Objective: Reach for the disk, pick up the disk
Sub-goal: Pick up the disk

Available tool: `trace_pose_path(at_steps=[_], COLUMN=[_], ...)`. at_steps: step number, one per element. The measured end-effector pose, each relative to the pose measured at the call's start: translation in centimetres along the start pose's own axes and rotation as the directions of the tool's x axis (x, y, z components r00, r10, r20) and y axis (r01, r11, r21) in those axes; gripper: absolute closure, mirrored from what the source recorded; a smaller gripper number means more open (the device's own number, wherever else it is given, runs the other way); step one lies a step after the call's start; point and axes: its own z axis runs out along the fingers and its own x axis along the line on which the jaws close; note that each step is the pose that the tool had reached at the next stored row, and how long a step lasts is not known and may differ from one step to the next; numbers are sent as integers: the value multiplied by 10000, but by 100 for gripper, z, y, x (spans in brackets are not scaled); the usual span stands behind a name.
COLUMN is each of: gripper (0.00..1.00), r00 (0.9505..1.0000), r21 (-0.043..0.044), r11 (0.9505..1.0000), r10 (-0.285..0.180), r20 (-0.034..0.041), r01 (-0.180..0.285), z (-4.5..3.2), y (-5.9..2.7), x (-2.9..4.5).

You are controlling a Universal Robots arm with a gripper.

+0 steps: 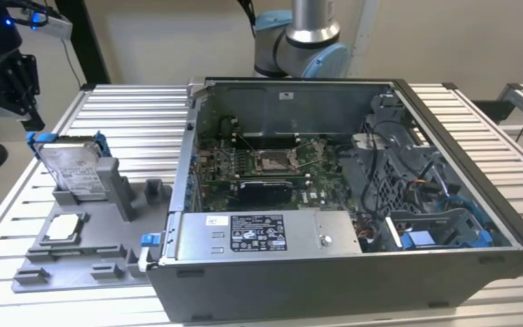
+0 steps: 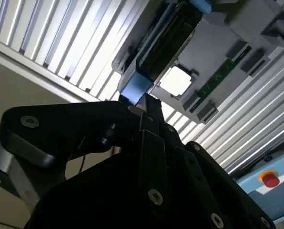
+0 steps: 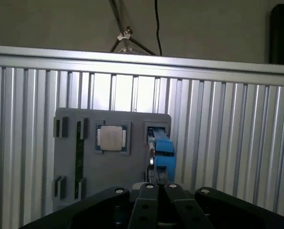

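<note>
The gripper (image 1: pixel 35 122) hangs just above the upper corner of the disk (image 1: pixel 69 167), towards the exterior view's left. In the first wrist view its fingers (image 3: pixel 149 202) look pressed together, with the disk's blue carrier frame (image 3: pixel 163 151) just past their tips.

The disk stands upright in a slot of the grey fixture (image 1: pixel 107 246) on the slatted metal table (image 1: pixel 125 116). A square processor chip (image 1: pixel 65 228) lies flat in a recess of the same fixture, and a green memory module (image 3: pixel 79 157) sits edge-on in another slot.

To the exterior view's right stands the open computer case (image 1: pixel 334 289). It holds a motherboard (image 1: pixel 261 163), a labelled power-supply box (image 1: pixel 261 235) and cables.
</note>
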Motion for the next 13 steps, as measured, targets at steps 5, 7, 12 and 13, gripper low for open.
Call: trace_pose_path(at_steps=[5,7,12,13], gripper=[100,100,0,0], r00=[10000,10000,10000,10000], r21=[-7,-12,-28,-31], r11=[10000,10000,10000,10000], r10=[-35,-35,-35,-35], r20=[-1,1,1,1], r01=[35,35,35,35], z=[0,1,0,0], y=[1,1,1,1], x=[0,-1,0,0])
